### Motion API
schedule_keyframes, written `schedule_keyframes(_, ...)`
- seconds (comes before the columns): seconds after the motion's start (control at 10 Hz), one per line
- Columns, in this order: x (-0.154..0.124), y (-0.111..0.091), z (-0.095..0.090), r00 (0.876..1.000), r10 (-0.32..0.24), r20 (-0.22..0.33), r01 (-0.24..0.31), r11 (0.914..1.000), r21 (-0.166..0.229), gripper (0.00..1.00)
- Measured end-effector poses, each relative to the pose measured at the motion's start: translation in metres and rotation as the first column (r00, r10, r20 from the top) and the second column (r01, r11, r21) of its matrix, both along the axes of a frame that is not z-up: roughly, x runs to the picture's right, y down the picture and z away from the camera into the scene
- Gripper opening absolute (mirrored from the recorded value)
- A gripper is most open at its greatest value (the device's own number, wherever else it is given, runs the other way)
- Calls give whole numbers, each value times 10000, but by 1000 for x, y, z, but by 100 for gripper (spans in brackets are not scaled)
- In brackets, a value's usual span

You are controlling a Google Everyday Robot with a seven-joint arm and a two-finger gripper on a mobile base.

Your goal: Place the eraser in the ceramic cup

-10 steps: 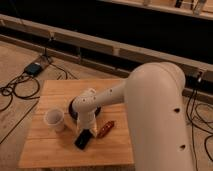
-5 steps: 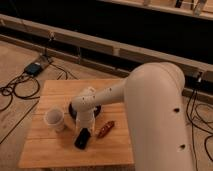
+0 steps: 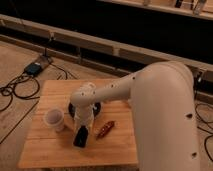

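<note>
The black eraser (image 3: 81, 136) hangs tilted, its top end under my gripper (image 3: 83, 126), just above the wooden table (image 3: 45, 150) near its front middle. The gripper is shut on the eraser. The white ceramic cup (image 3: 54, 119) stands upright on the table, a short way left of the eraser and apart from it. My big white arm (image 3: 150, 100) comes in from the right and hides much of the table's middle.
A dark round bowl (image 3: 74, 109) is partly hidden behind the gripper. A slim reddish-brown object (image 3: 105, 129) lies right of the eraser. Cables and a small box (image 3: 34, 67) lie on the floor to the left.
The gripper and the eraser have shifted slightly up. The cup and the reddish-brown object have not moved.
</note>
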State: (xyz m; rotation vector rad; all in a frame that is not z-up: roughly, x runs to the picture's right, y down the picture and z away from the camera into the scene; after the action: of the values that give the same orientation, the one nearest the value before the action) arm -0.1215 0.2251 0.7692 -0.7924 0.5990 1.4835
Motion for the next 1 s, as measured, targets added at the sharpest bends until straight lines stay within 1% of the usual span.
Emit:
schedule_keyframes(0.2, -10, -17, -27, 9986, -202, 482, 197, 9998, 94, 0)
schedule_keyframes(0.4, -21, -36, -48, 9949, -289, 968, 250, 9989, 409, 0)
schedule_keyframes(0.5, -26, -50, -57, 9923, -359, 1182, 271, 9968, 746, 0)
schedule_keyframes(0.6, -28, -65, -62, 9905, -456, 1294, 303, 9926, 1177, 0)
schedule_keyframes(0.7, -31, -83, -66, 9884, -578, 1407, 334, 9849, 1700, 0)
schedule_keyframes(0.8, -35, -103, -70, 9851, -787, 1527, 418, 9720, 2314, 0)
schedule_keyframes(0.9, -40, -115, -73, 9822, -954, 1621, 493, 9622, 2678, 0)
schedule_keyframes(1.0, -45, -128, -77, 9778, -1187, 1729, 605, 9490, 3095, 0)
